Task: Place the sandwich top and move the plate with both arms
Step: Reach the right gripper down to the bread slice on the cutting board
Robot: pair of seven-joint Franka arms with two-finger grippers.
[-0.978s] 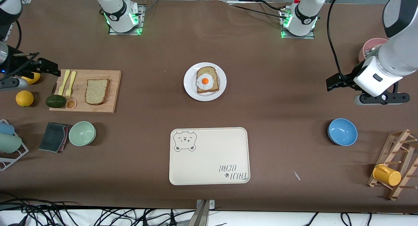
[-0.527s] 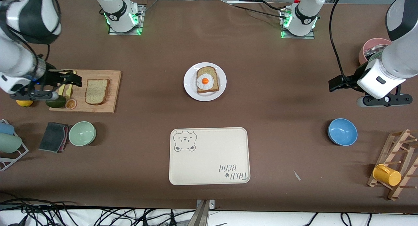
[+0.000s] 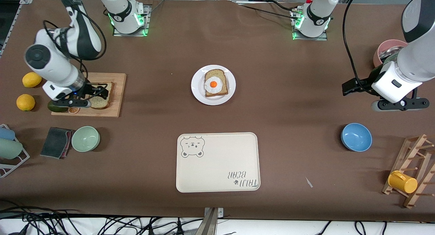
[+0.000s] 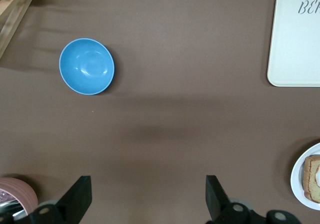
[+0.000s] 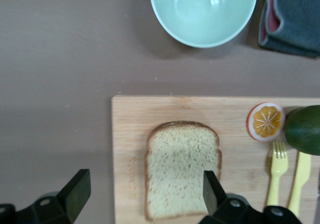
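Your right end effector (image 3: pixel 98 94) hangs over the sandwich top (image 5: pixel 182 168), fingers spread wide and gripping nothing. The slice lies flat on the wooden cutting board (image 3: pixel 117 92) toward the right arm's end of the desk (image 3: pixel 289 92). The plate (image 3: pixel 197 90) sits mid-desk, bearing egg-topped bread (image 3: pixel 215 83). Your left end effector (image 4: pixel 147 196) waits open over bare desk.

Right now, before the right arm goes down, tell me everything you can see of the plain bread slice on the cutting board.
The sandwich top is one speckled tan wholemeal slice with a darker brown crust, squarish with a rounded top, its face bare. It lies flat on the wooden cutting board, apart from the orange half and the yellow fork. The right gripper hangs open over it, not touching it as far as the views show.
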